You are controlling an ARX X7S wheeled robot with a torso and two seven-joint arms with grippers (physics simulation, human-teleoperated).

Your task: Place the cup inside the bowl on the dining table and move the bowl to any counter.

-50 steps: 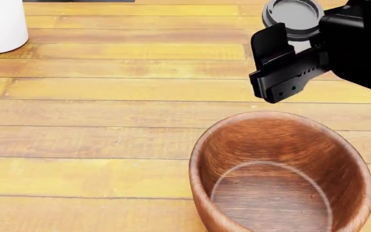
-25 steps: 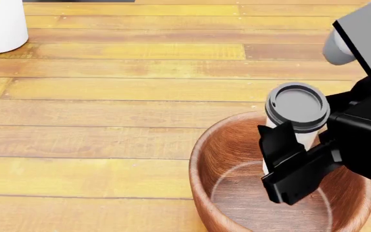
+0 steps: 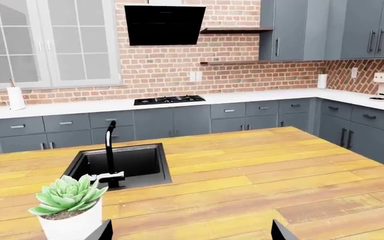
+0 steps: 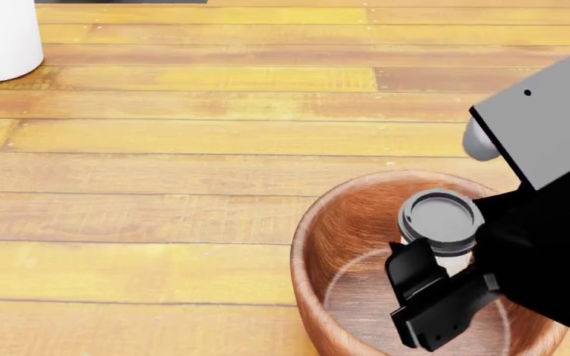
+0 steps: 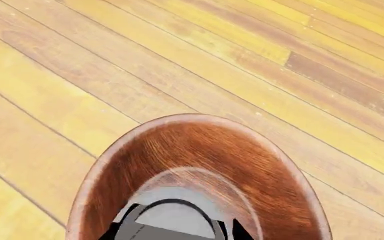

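nearest the robot, over the open mouth of the bowl (image 4: 364, 245), the right hand (image 4: 441, 285) now hangs low with the cup (image 4: 441, 222) clamped between its fingers, lid up. a second ago the cup was held high above the far planks, beyond the bowl; half a second ago it had come over the rim; now its lower half sits below the rim line, inside the bowl's walls. whether its base touches the bowl's floor cannot be told, since the hand covers that part. the right wrist view agrees: the grey lid shows between the two finger tips, ringed by the reddish grain of the bowl's inner wall.

that descent means the first half of the task looks nearly done; what seems left of it is a release and a clean lift out, without tipping the cup or nudging the bowl.

the bowl itself stands on the near planks of the bench (image 4: 166, 185), where it stood before. farther off, a white pot (image 4: 3, 41) stands at the far left corner of the head view. the left hand (image 3: 188, 232) is well apart from all this, its fingers spread and holding nothing, looking across planks at a potted succulent (image 3: 68, 210), a sink (image 3: 135, 162), and the white counter (image 3: 245, 97) under the brick wall, where the bowl must end up.
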